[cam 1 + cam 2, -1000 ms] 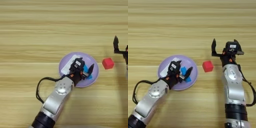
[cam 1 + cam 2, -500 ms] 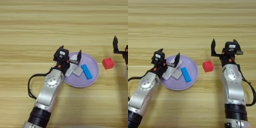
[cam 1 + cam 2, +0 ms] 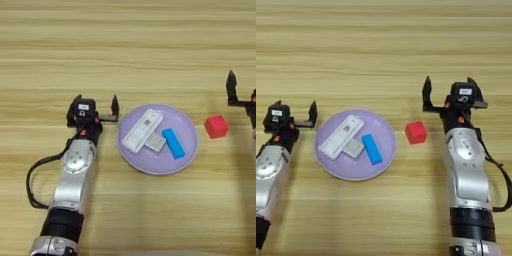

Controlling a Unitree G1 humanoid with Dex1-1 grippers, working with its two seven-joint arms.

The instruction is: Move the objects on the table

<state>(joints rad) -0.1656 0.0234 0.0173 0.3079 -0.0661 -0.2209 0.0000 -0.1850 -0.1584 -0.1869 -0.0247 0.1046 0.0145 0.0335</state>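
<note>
A round lilac plate (image 3: 186, 150) lies on the wooden table (image 3: 125, 45). On it rest a white remote-like bar (image 3: 143, 130), a small grey flat rectangle (image 3: 155, 142) and a blue oblong block (image 3: 174, 143). A red cube (image 3: 416, 132) sits on the table just right of the plate. My left gripper (image 3: 93, 107) stands open just left of the plate, holding nothing. My right gripper (image 3: 452, 92) is open to the right of the red cube, apart from it.
The wooden table top stretches across the whole far half of the view. A black cable (image 3: 33, 180) loops beside my left forearm.
My left gripper has drawn back leftward off the plate, leaving the blue block on it beside the bar and the grey piece. The right arm has stayed put.
</note>
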